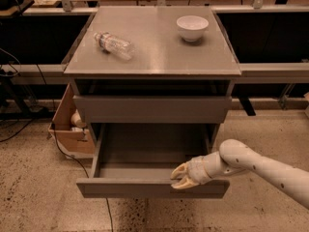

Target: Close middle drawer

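At the near right of the middle drawer [125,188], the end effector [182,176] sits spread.
Best to push the front squarely, straight toward the far side.

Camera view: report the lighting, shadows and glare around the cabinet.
Camera view: warm overhead light puts a soft sheen on the tabletop; deep shadow fills the recess under it and the back of the open middle drawer; the hand, at the drawer front's right end, is well lit; no harsh glare.
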Motion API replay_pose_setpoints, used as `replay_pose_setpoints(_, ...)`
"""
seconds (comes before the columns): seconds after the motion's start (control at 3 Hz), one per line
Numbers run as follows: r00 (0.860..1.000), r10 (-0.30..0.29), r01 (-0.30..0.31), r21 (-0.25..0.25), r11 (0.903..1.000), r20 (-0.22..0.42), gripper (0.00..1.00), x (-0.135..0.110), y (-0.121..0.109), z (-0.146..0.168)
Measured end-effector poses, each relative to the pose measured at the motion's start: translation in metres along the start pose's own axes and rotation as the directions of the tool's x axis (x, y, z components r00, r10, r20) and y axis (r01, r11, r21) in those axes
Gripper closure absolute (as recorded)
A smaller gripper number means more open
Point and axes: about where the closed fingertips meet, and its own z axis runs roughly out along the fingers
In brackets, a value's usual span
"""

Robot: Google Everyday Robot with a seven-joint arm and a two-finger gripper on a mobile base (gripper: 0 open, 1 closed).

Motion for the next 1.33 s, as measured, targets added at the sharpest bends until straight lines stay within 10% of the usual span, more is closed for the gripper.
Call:
replay_pose_setpoints(0.67,0.999,-0.029,0.029,0.002,0.9996,0.031,0.03,-0.0086,-0.0140,0.0107)
replay_pose_setpoints(1.0,0.999,-0.031,0.031,0.001,0.9995,0.032,0.70,-0.0094,-0.0146,0.0117)
replay_pose_setpoints(1.33,0.999,-0.033,0.033,-0.001,0.9994,0.034,0.79,-0.0108,-0.0147,0.0135)
